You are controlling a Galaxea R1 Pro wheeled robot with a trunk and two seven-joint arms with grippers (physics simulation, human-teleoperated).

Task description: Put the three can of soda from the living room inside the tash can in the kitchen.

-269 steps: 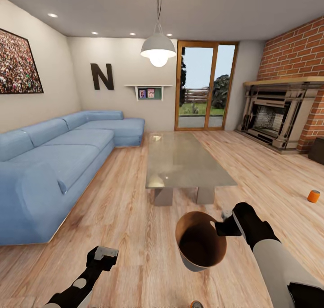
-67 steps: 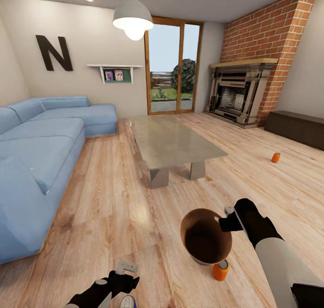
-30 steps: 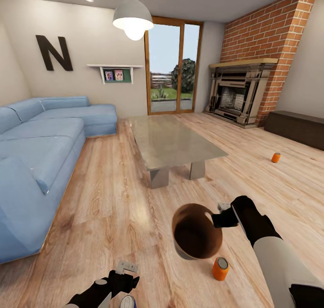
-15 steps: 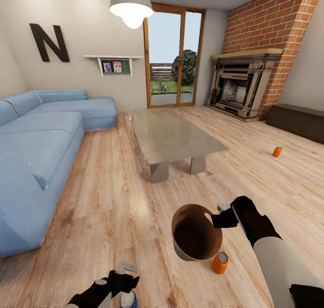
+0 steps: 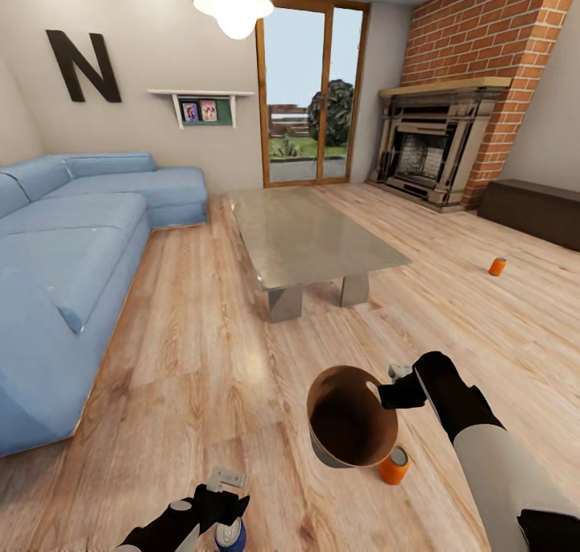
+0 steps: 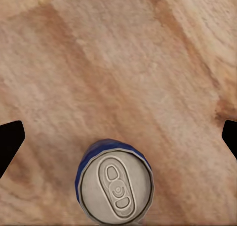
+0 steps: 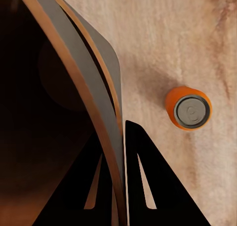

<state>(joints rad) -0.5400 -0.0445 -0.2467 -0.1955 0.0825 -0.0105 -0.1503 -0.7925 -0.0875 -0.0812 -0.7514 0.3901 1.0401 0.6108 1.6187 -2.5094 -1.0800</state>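
1. The right gripper [image 5: 396,389] is clamped on the rim of the trash can [image 5: 352,417], one finger inside the wall and one outside, holding the bin tilted above the wood floor [image 5: 209,359] with its dark inside facing the head camera.
2. In the right wrist view the two dark fingers [image 7: 143,186] pinch the bin's thin wall [image 7: 86,92] between them.
3. An orange soda can [image 5: 394,465] stands upright on the floor just beside the bin's lower edge; the right wrist view shows it [image 7: 188,108] from above, grey top showing, apart from the bin.
4. A second orange can [image 5: 498,267] stands far off on the floor, near the dark low cabinet [image 5: 536,212] by the brick fireplace [image 5: 439,159].
5. The left gripper [image 5: 226,479] hangs low with jaws spread wide and nothing between them; a blue can [image 6: 114,185] stands upright on the planks just beneath it.
6. The glass table [image 5: 310,242] sits mid-room, the blue sofa [image 5: 72,254] along the left.
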